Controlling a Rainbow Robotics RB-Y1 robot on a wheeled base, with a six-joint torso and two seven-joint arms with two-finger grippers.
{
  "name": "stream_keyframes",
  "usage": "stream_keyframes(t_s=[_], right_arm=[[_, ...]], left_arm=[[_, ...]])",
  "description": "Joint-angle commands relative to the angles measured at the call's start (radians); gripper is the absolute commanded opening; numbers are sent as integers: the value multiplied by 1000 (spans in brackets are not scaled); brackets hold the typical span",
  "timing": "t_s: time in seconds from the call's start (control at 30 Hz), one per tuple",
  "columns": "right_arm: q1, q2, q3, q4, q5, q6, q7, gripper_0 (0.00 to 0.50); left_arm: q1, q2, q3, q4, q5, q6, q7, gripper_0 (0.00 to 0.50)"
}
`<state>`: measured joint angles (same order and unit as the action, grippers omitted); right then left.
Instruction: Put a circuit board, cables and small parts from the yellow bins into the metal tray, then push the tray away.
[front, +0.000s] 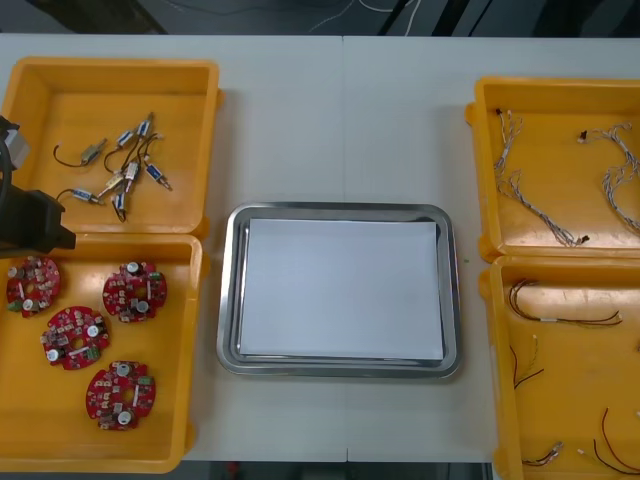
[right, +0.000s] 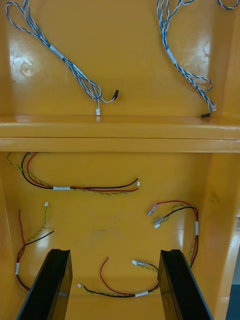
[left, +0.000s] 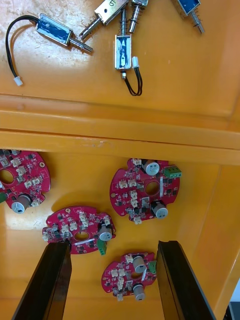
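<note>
Left gripper (left: 114, 250): fingers apart, over the circuit-board bin (front: 170, 400), one circuit board (left: 127, 276) between them.
Right gripper (right: 115, 255): fingers apart, above red and yellow cables (right: 117, 291).
Metal tray (front: 340, 210): between the bins, white inside.
Risk: boards lie close together, so a descent could clip the neighbouring board (left: 80, 231).
</note>
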<state>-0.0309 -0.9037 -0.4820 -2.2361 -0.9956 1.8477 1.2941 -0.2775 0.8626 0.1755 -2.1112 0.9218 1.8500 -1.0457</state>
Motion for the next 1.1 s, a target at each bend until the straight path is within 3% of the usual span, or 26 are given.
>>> stream_keyframes(t_s=[0.03,1.1], right_arm=[[9,2,-32,-25,8,-10,-47,500],[9,2,-32,-25,8,-10,-47,500]], left_arm=[[-26,26,-8,-7,8,-9,-51,500],[-26,26,-8,-7,8,-9,-51,500]])
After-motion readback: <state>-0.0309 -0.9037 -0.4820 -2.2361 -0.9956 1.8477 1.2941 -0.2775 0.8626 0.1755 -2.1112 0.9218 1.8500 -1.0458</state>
